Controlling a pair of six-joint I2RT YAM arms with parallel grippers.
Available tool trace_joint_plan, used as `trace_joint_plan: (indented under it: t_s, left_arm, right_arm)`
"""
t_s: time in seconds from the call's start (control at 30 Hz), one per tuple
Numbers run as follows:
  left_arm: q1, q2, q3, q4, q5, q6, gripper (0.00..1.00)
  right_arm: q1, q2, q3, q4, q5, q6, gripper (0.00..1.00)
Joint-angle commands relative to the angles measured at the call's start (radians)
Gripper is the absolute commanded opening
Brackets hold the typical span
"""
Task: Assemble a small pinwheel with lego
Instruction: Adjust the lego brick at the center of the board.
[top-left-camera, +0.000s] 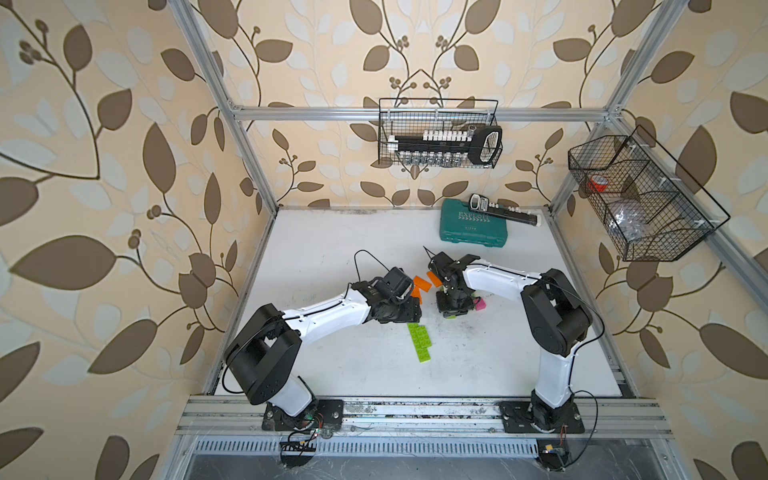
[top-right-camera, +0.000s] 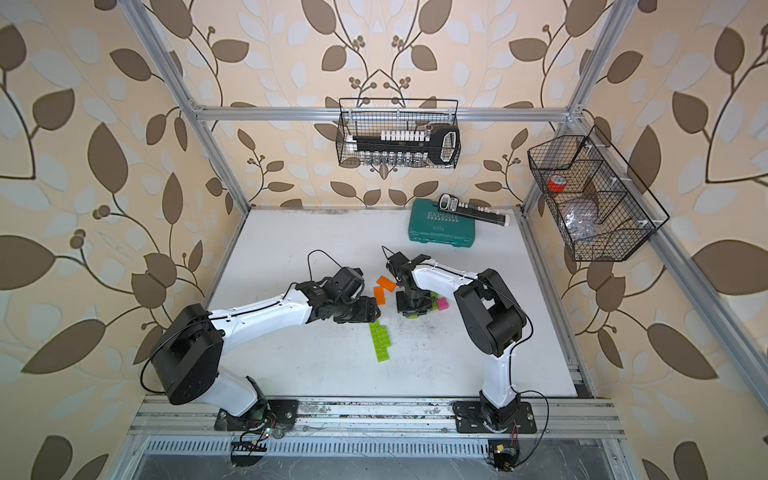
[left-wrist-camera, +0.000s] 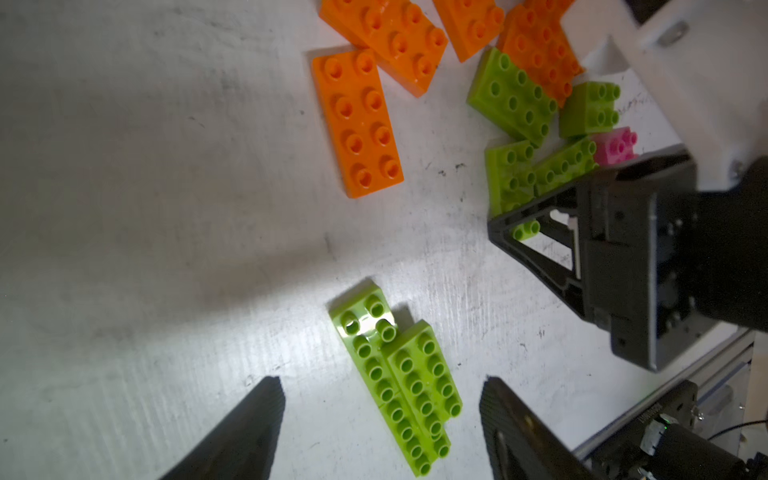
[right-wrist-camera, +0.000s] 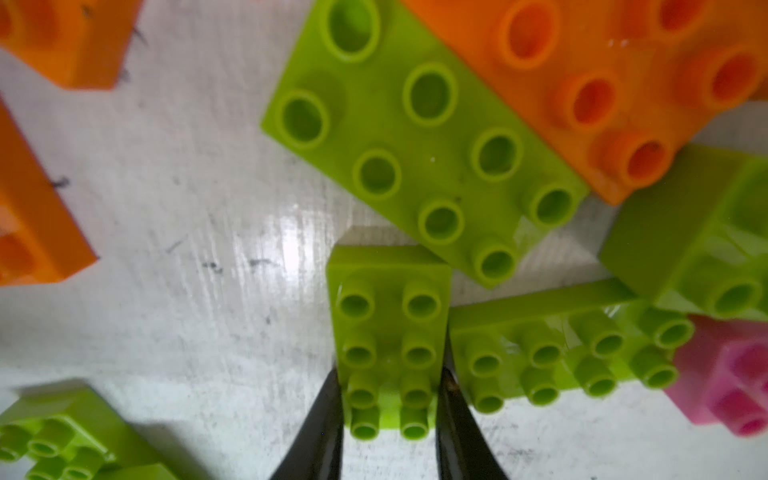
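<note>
On a white bench (left-wrist-camera: 124, 208), the right fingers (right-wrist-camera: 320, 419) pinch the long sides of a lime-green brick (right-wrist-camera: 390, 324), studs up, at the edge of a loose heap of lego (left-wrist-camera: 515, 95): orange and green pieces and one pink brick (left-wrist-camera: 615, 145). The left fingers (left-wrist-camera: 245, 432) are spread wide, hovering above a strip of joined lime-green bricks (left-wrist-camera: 395, 386) that lies nearer the robot's base, apart from the heap.
</note>
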Motion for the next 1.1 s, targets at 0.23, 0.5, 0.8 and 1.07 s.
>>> trace_joint_plan:
  t_s: [0.23,0.5,0.8,1.07]
  left_arm:
    - [-0.009,-0.09,-0.039,-0.026,-0.056,-0.024,0.78]
    - [-0.014,-0.192,-0.087,-0.084,-0.084,-0.032,0.78]
    - [-0.107,-0.145,-0.046,-0.081,-0.102,-0.04,0.78]
    - [-0.162,-0.044,0.015,-0.038,-0.073,-0.046,0.78]
  right_arm:
    - [0.136,-0.014,-0.041,0.004,-0.033,-0.07,0.28]
    - [0.166,-0.075,-0.146,0.005,-0.019,-0.024,0.28]
    - [0.129,-0.175,-0.301,0.009,0.014,0.107,0.28]
    - [0.077,-0.263,-0.399,0.055,-0.006,0.182,0.39]
